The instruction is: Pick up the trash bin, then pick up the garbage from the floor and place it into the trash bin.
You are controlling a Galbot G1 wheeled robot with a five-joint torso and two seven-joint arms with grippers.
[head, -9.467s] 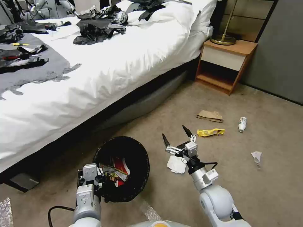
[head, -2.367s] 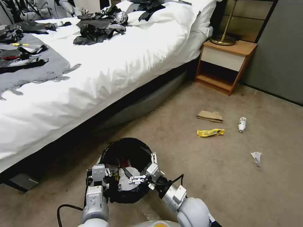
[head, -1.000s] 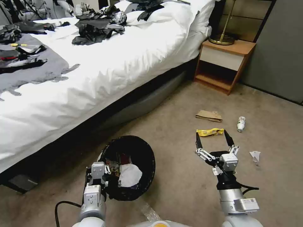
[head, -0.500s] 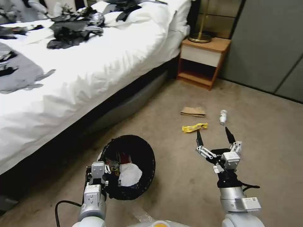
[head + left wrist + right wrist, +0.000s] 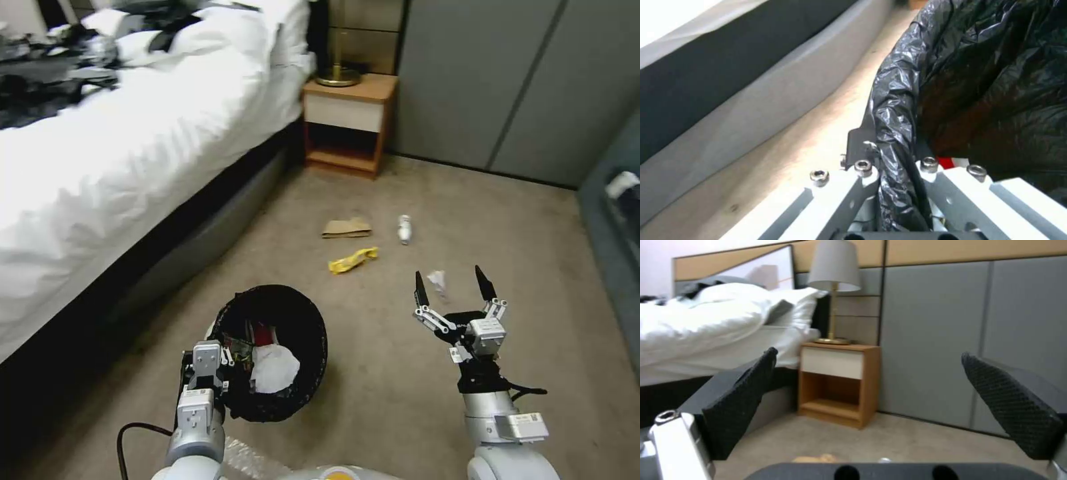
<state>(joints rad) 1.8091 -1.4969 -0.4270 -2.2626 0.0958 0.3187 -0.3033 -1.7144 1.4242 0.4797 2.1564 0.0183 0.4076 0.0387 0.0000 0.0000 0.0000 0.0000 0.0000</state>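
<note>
The bin [image 5: 273, 353] is already picked up: the left tool [image 5: 212, 373] is clamped on its left rim, with the black bag liner [image 5: 893, 133] pinched between its fingers in the left wrist view. The bin hangs low by the bed [image 5: 120, 153], tipped toward the robot. Some garbage is already inside: a crumpled white tissue [image 5: 272, 368], plus red and dark scraps beneath it.

The right tool [image 5: 451, 293] is spread wide and holds nothing, poised above the carpet with its tips pointing away from the robot. Just beyond its tips lies a small white tissue scrap [image 5: 437, 280], likely the next piece to collect.

Four pieces are left on the floor: that scrap, a yellow wrapper [image 5: 353, 260], a brown paper bag [image 5: 347, 229] and a small white bottle [image 5: 403, 229], the last three grouped farther off, between the robot and the nightstand [image 5: 348, 123]. So the task seems roughly half done, each remaining item needing its own trip to the bin.
</note>
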